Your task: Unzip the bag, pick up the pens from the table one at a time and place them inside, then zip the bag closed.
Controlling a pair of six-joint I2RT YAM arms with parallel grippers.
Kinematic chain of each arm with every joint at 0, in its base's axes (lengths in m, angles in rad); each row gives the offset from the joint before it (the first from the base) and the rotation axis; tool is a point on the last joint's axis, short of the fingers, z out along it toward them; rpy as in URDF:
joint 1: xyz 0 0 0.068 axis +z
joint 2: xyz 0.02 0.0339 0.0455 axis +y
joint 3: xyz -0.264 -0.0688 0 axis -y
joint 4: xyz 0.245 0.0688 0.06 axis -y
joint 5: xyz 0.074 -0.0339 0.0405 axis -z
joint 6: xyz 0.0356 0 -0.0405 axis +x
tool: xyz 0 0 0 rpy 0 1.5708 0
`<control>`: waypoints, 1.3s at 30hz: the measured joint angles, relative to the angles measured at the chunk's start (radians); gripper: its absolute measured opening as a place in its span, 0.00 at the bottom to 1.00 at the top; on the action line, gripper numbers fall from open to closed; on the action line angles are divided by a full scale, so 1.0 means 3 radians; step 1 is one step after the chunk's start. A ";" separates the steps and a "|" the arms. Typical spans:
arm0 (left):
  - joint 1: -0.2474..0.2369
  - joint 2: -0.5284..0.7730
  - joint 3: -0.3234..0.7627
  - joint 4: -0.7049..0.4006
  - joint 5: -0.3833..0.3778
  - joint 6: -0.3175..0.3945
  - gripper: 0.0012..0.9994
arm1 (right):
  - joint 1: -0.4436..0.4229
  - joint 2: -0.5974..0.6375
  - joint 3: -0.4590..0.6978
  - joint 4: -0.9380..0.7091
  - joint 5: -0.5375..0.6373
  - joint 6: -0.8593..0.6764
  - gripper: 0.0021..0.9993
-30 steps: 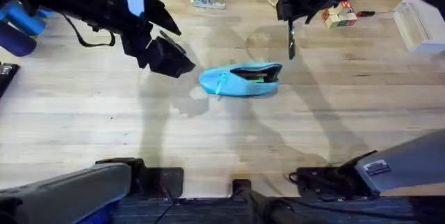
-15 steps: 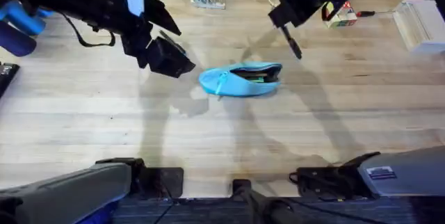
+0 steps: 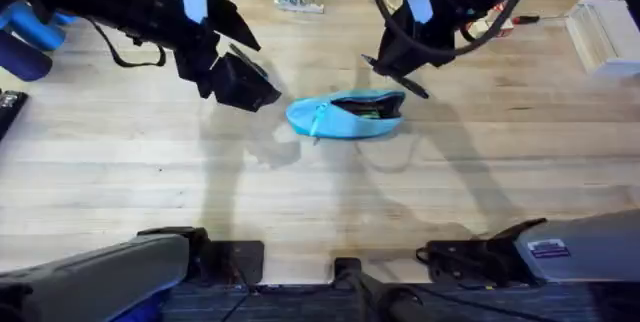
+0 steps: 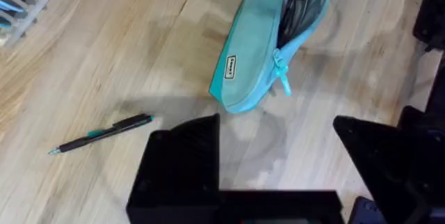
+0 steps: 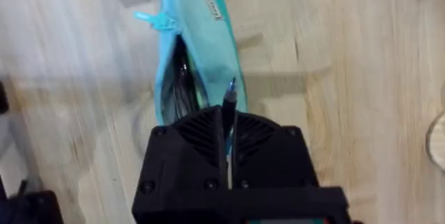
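The light plank-grained wooden worktop (image 3: pixel 300 192) carries the soft turquoise fabric pouch (image 3: pixel 345 116), unzipped at its middle. The right hand (image 5: pixel 229 113), clamped on 1 thin dark pen (image 5: pixel 229 99), hovers at its opening; a tilted tip could snag the fabric. The left hand (image 4: pixel 278 161) hangs open near another pen (image 4: pixel 101 134). The pouch's small label (image 4: pixel 229 67) is unreadable.

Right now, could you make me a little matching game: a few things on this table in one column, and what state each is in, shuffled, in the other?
Things:
1. pouch
2. pen on the table
3. right end effector
4. left end effector

States:
A. open, holding nothing
B. unzipped
C. lying loose on the wood
D. shut on a pen

Pairs: 1-B, 2-C, 3-D, 4-A
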 joint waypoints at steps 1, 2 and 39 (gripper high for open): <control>0.0000 0.0000 0.0000 0.0001 0.0001 0.0000 0.99 | 0.0001 0.0002 -0.0009 0.0000 -0.0017 -0.0054 0.03; 0.0000 0.0000 0.0000 0.0001 0.0001 0.0001 0.99 | 0.0006 0.0004 -0.0024 0.0001 -0.0034 -0.0104 0.03; 0.0000 0.0000 0.0000 0.0001 0.0001 0.0000 0.99 | 0.0371 0.0240 -0.0592 0.0479 0.0170 -0.0913 0.03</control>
